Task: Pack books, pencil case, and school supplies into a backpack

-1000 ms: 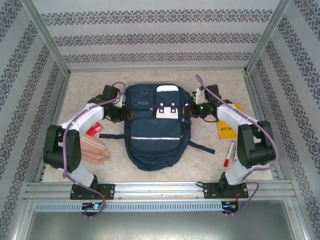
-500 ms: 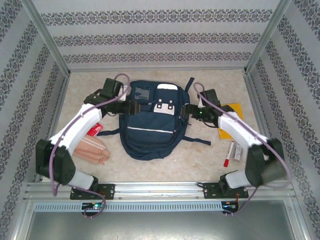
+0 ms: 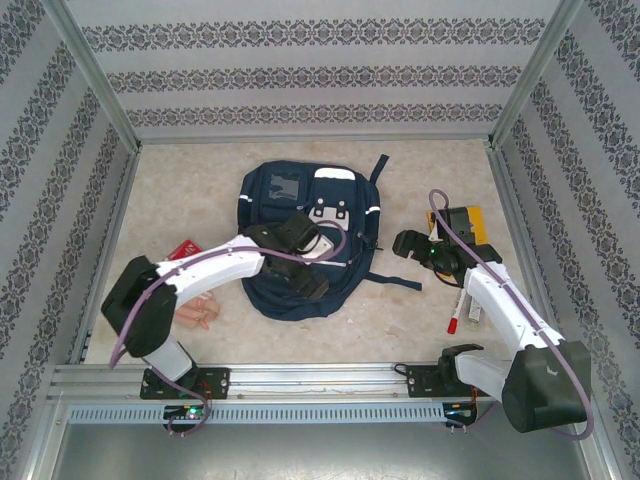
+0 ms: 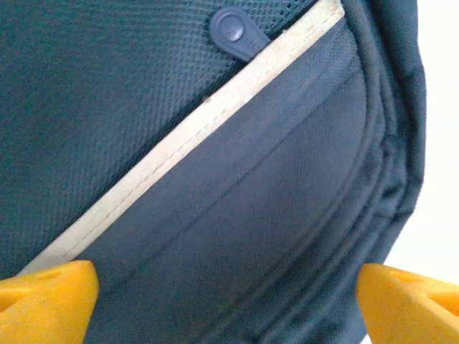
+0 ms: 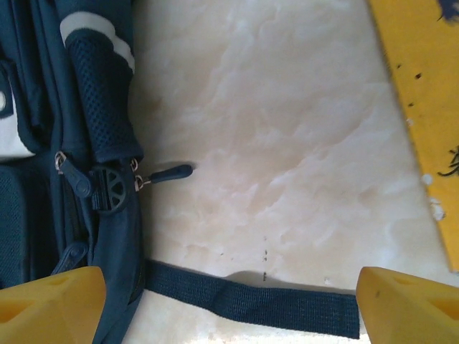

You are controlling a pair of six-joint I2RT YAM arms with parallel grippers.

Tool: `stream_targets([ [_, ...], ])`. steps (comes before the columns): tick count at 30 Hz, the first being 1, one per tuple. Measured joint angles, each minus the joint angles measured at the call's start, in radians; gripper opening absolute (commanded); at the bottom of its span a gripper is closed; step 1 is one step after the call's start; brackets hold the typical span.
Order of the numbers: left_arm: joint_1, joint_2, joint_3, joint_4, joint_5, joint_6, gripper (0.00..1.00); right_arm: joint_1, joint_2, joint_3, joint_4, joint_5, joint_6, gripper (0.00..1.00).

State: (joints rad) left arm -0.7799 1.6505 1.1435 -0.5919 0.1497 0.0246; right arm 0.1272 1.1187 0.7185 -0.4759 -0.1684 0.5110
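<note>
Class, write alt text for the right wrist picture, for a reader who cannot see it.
The open right gripper hovers over a pale marbled table, beside the navy backpack at left. A dark strap lies across the bottom, and the yellow book shows at right.

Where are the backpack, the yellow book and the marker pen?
backpack (image 3: 260,208), top view, upper left fabric.
yellow book (image 5: 422,104), right wrist view, cover.
marker pen (image 3: 452,325), top view, red cap.
</note>
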Motion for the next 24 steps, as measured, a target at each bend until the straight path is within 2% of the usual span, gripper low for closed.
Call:
stream_targets([
  [3, -0.046, 0.066, 0.029, 0.027, -0.037, 0.030, 0.94, 0.000, 0.006, -0.009, 0.019, -0.021, 0.006, 0.90],
  [6, -0.083, 0.132, 0.082, 0.032, -0.112, 0.051, 0.81, 0.002, 0.006, -0.019, 0.037, -0.042, 0.011, 0.86],
  [8, -0.098, 0.175, 0.126, 0.038, -0.156, 0.057, 0.62, 0.002, 0.006, -0.019, 0.046, -0.054, 0.009, 0.77],
  [9, -0.103, 0.195, 0.150, 0.042, -0.175, 0.061, 0.47, 0.002, 0.006, -0.020, 0.054, -0.061, 0.010, 0.75],
  [11, -0.110, 0.220, 0.182, 0.052, -0.216, 0.064, 0.27, 0.008, 0.006, -0.024, 0.070, -0.075, 0.007, 0.72],
  [13, -0.108, 0.222, 0.194, 0.061, -0.269, 0.067, 0.03, 0.008, 0.006, -0.030, 0.080, -0.095, 0.003, 0.71],
  [14, -0.108, 0.217, 0.195, 0.062, -0.283, 0.069, 0.00, 0.008, 0.006, -0.032, 0.080, -0.103, -0.001, 0.71],
  [17, -0.108, 0.180, 0.178, 0.062, -0.324, 0.079, 0.00, 0.009, 0.013, -0.037, 0.083, -0.126, -0.017, 0.70],
  [20, -0.108, 0.081, 0.135, 0.061, -0.327, 0.105, 0.00, 0.024, 0.044, -0.049, 0.106, -0.171, -0.021, 0.66],
  [24, -0.098, -0.057, 0.124, 0.062, -0.299, 0.131, 0.00, 0.084, 0.165, -0.039, 0.135, -0.240, -0.053, 0.61],
])
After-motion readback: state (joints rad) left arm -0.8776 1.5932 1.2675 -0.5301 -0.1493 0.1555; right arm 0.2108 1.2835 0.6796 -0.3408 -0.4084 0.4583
